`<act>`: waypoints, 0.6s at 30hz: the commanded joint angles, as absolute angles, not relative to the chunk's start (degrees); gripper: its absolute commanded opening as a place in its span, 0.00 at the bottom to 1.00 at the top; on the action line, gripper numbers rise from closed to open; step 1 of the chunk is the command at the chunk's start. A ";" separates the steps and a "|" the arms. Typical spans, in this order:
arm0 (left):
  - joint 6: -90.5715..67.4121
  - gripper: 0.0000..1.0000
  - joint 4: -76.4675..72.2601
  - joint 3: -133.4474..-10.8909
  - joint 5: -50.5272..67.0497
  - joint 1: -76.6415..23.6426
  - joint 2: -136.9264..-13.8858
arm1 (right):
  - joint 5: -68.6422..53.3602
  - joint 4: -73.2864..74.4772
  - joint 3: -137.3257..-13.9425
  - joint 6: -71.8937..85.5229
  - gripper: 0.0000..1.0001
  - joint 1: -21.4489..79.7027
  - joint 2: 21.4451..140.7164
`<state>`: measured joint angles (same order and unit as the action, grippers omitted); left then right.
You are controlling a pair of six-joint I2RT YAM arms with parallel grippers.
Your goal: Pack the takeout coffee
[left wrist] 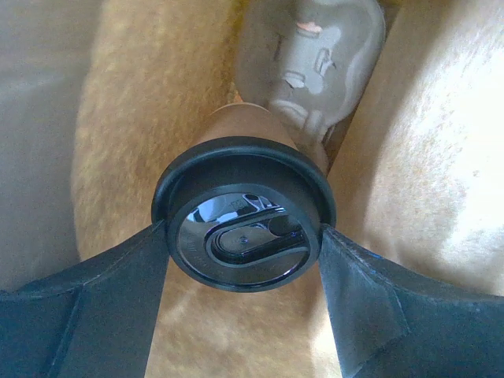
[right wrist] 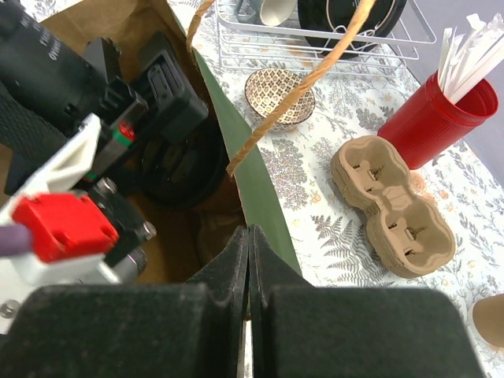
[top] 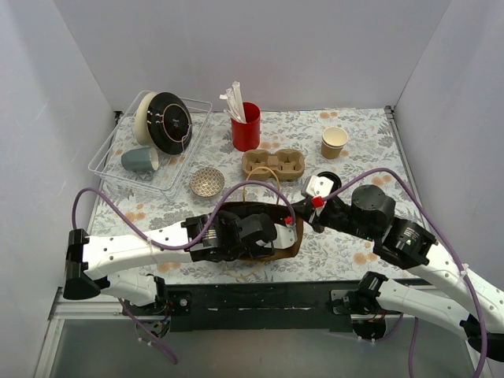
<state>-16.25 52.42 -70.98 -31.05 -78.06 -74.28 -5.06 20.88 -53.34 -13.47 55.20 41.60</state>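
Observation:
The takeout coffee (left wrist: pixel 244 216), a brown paper cup under a round black lid, shows in the left wrist view deep inside a brown paper bag (top: pixel 293 246). My left gripper (left wrist: pixel 244 236) is shut on it, one finger pressed against each side of the lid. From above, the left gripper (top: pixel 250 230) reaches down into the bag's mouth and hides the cup. My right gripper (right wrist: pixel 249 236) is shut on the bag's wall (right wrist: pixel 256 185) at its rim. The bag's twine handle (right wrist: pixel 299 87) arches over it.
Behind the bag lie a pulp cup carrier (top: pixel 273 164), a red cup of white sticks (top: pixel 246 126), a tan lidless cup (top: pixel 334 142) and a patterned bowl (top: pixel 206 182). A wire rack (top: pixel 106 153) at back left holds plates and a grey-blue mug (top: pixel 139 160).

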 commanded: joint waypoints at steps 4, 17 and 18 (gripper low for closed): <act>-15.91 0.00 54.04 -71.72 -29.27 -77.78 -73.56 | -7.38 21.10 -53.97 -16.52 0.01 55.46 41.57; -20.04 0.00 59.86 -71.55 -20.49 -77.61 -66.37 | -12.56 22.06 -52.91 -20.13 0.01 55.46 43.06; -20.13 0.00 59.33 -70.06 -20.22 -77.69 -64.70 | -12.74 21.97 -52.65 -20.39 0.01 55.55 43.07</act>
<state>-18.17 58.43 -70.89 -24.08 -77.97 -69.25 -10.68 22.24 -53.34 -19.35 55.20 42.85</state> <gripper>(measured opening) 0.696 0.022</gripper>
